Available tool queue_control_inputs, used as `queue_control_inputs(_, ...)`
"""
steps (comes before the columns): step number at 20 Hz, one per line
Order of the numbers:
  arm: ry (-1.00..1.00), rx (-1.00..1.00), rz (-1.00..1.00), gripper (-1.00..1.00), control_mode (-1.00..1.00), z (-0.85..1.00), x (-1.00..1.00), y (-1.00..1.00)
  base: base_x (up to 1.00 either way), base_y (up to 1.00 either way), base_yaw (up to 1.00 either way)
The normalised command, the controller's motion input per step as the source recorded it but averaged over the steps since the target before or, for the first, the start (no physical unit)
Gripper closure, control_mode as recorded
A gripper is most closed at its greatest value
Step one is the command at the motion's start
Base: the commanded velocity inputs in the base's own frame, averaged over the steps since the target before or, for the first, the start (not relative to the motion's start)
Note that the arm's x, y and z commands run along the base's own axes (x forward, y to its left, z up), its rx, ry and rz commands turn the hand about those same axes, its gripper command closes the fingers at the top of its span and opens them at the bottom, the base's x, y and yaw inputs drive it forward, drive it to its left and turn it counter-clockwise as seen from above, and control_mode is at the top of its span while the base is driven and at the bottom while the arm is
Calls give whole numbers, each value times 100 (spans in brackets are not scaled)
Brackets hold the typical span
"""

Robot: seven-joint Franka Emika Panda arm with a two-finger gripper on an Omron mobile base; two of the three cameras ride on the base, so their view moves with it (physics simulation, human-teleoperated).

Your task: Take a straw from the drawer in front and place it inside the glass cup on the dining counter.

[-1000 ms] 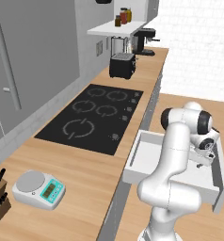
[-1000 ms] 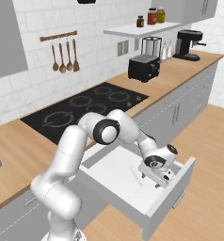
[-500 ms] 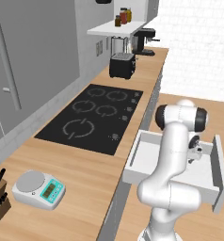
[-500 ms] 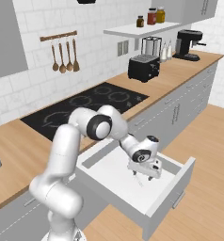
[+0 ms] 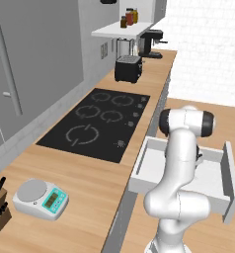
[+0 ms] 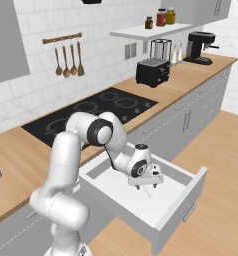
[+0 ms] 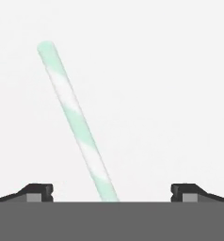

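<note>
In the hand view the left fingertip point(image 7: 38, 190) sat wide apart from the right one, jaws released, with the green-and-white striped straw point(image 7: 77, 126) slanting between them on the white floor of the drawer point(image 6: 188, 192), its lower end cut off. The gripper point(image 6: 147, 183) hung low inside that drawer, its fingers hard to make out.

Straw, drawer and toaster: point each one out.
straw point(image 7: 78, 127): hand view, middle of its striped shaft.
drawer point(image 6: 178, 197): right base view, its front panel.
toaster point(image 6: 152, 73): right base view, its front face.
</note>
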Motion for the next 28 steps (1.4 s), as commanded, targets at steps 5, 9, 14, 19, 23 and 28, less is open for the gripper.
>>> queue_control_inputs(5,-1,-1,26,-100,-100,-13,12,-2,0,0,0)
queue_control_inputs(9,0,6,25,-100,-100,-13,11,-25,0,0,0)
queue_control_inputs(14,0,12,22,-100,-100,-16,14,-26,0,0,0)
queue_control_inputs(19,0,7,16,-100,-100,-40,3,-4,0,0,0)
queue_control_inputs(23,6,11,3,-100,-100,-46,0,0,0,0,0)
queue_control_inputs(28,3,10,0,-100,-100,-40,0,0,0,0,0)
